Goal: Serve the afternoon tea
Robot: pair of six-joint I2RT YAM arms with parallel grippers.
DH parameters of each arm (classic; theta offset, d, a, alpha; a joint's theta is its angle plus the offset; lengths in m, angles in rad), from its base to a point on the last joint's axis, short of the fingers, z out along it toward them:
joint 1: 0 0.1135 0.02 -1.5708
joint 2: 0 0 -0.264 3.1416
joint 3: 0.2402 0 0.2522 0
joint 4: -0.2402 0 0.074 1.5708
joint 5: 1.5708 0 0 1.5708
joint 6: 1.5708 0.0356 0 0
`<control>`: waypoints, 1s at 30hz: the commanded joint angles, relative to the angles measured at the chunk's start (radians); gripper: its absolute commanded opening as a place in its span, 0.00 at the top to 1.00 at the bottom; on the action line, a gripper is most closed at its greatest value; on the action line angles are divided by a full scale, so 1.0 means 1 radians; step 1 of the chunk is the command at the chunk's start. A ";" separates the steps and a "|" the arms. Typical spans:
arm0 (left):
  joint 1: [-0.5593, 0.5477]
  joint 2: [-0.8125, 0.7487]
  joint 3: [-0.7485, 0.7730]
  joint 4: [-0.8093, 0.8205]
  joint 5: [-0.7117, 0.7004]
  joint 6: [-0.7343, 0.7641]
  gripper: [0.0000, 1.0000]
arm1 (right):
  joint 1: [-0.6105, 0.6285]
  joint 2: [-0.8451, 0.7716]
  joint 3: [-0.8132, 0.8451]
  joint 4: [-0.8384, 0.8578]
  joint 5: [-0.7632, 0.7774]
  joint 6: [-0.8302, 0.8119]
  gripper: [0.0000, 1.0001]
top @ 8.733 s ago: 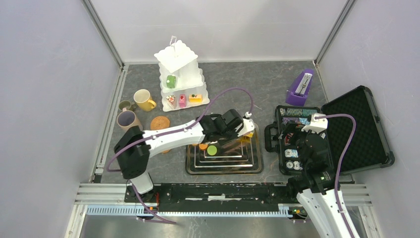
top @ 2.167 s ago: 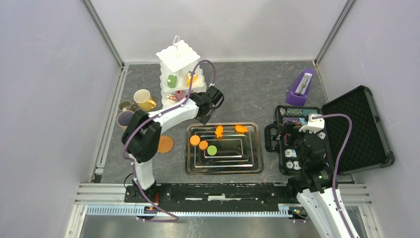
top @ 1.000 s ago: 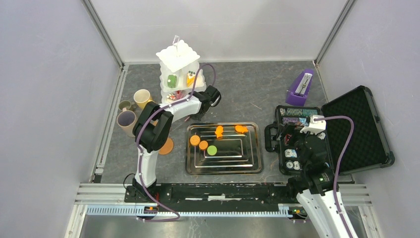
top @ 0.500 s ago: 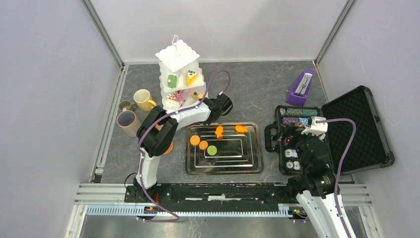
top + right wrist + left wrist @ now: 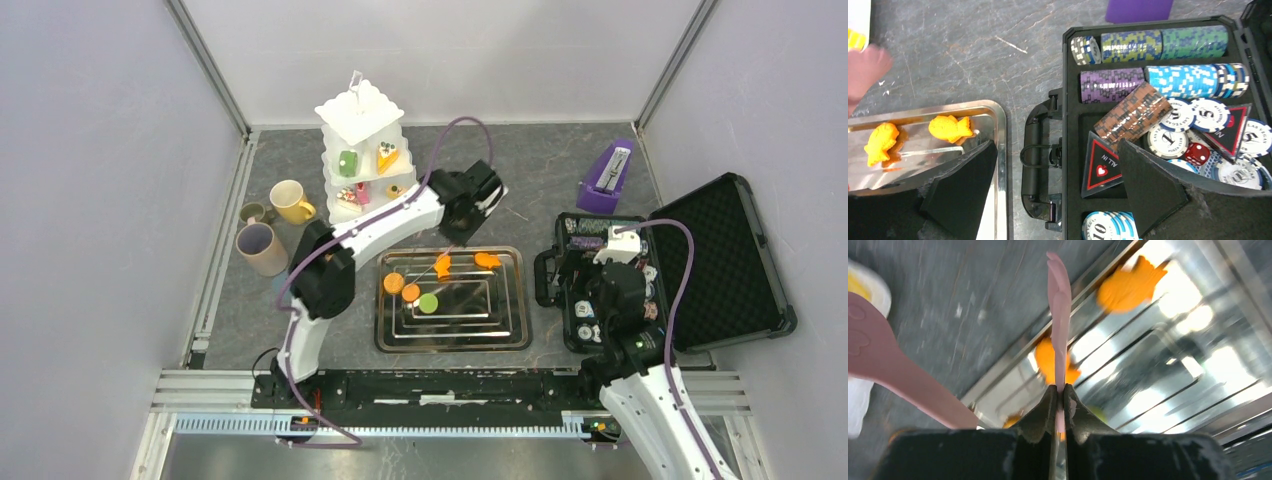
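Finding: clamping a thin, stiff pink utensil (image 5: 1060, 305) edge-on in the left gripper (image 5: 1058, 388) above light, hard, probably slippery fish biscuits (image 5: 1129, 285) along the far side of the tray (image 5: 452, 347), best scooped underneath, and holding the jaws of the right gripper (image 5: 1056, 150) apart over the chip case (image 5: 1198, 21).

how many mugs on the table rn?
3, all left of the tiered stand: yellow mug nearest it, small green mug beside that, beige-lilac mug nearer the front. None seem hidden.
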 commanded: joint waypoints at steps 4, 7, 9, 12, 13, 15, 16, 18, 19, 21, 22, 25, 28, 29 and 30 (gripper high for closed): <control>0.013 0.328 0.588 -0.155 0.239 -0.072 0.95 | -0.002 0.036 0.015 0.047 -0.088 -0.007 0.02; 0.027 0.458 0.825 -0.236 0.231 -0.030 0.92 | -0.002 0.050 0.019 0.057 -0.134 -0.029 0.02; 0.028 0.458 0.816 -0.214 0.150 0.055 0.89 | -0.002 0.039 -0.022 0.091 -0.120 -0.034 0.02; 0.029 0.409 0.701 -0.183 0.061 0.202 0.89 | -0.001 0.048 -0.019 0.074 -0.125 -0.032 0.02; 0.031 0.394 0.651 -0.167 -0.004 0.231 0.90 | -0.001 0.047 -0.022 0.080 -0.142 -0.036 0.02; 0.032 0.395 0.621 -0.180 -0.083 0.288 0.90 | -0.002 0.041 -0.032 0.094 -0.151 -0.040 0.02; 0.038 0.404 0.627 -0.194 -0.093 0.303 0.91 | -0.002 0.042 -0.030 0.095 -0.151 -0.041 0.02; 0.054 0.409 0.618 -0.201 -0.068 0.307 0.91 | -0.001 0.049 -0.024 0.093 -0.150 -0.048 0.02; 0.064 0.413 0.621 -0.201 -0.045 0.298 0.91 | -0.001 0.055 -0.021 0.092 -0.149 -0.050 0.02; 0.083 0.429 0.641 -0.209 -0.012 0.269 0.91 | -0.002 0.062 -0.020 0.089 -0.148 -0.050 0.02; 0.088 0.442 0.655 -0.213 0.000 0.254 0.90 | -0.002 0.061 -0.019 0.086 -0.150 -0.048 0.02; 0.101 0.464 0.684 -0.216 0.036 0.220 0.90 | -0.001 0.054 -0.023 0.089 -0.151 -0.046 0.02; 0.108 0.482 0.699 -0.209 0.052 0.197 0.85 | -0.002 0.051 -0.027 0.094 -0.150 -0.042 0.02; 0.109 0.490 0.706 -0.207 0.045 0.187 0.85 | -0.001 0.052 -0.028 0.095 -0.150 -0.042 0.02; 0.109 0.499 0.711 -0.207 0.045 0.175 0.83 | -0.001 0.054 -0.028 0.095 -0.147 -0.041 0.02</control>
